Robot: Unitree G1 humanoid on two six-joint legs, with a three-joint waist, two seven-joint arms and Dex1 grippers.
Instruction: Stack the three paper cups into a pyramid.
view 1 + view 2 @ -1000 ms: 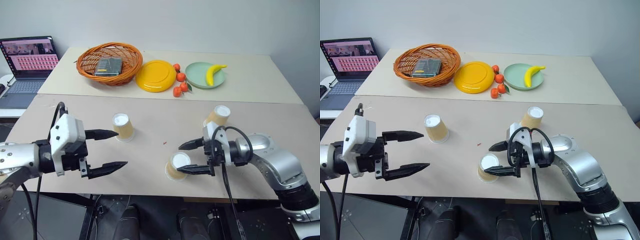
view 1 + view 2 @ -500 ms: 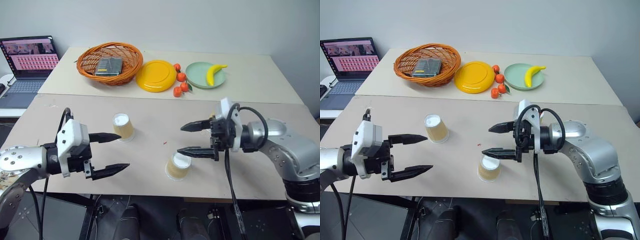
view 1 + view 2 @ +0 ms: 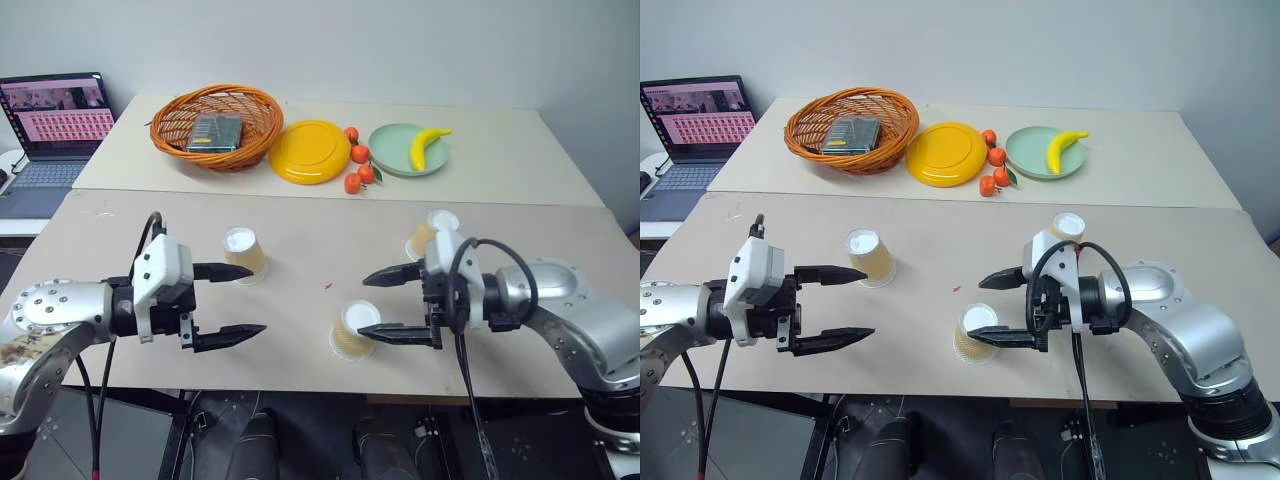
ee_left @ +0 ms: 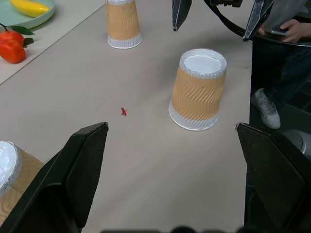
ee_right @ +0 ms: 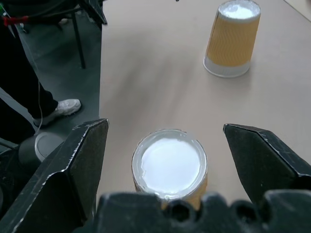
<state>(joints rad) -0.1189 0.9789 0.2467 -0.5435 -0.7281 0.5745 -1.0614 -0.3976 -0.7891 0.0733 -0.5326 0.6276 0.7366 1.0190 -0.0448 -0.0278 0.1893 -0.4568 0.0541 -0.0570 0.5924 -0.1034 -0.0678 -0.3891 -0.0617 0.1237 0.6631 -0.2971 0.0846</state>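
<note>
Three upside-down paper cups stood apart on the table (image 3: 300, 240). The far cup (image 3: 430, 233) was partly hidden behind the right end effector (image 3: 385, 304), which hovered released above the near cup (image 3: 353, 330). The left end effector (image 3: 240, 300), released, flanked the left cup (image 3: 245, 253).

Three paper cups (image 3: 245, 252) (image 3: 355, 330) (image 3: 432, 230), tan sides, upside down, standing apart on the table

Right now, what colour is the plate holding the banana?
Pale green plate, best seen in the left eye view.
</note>
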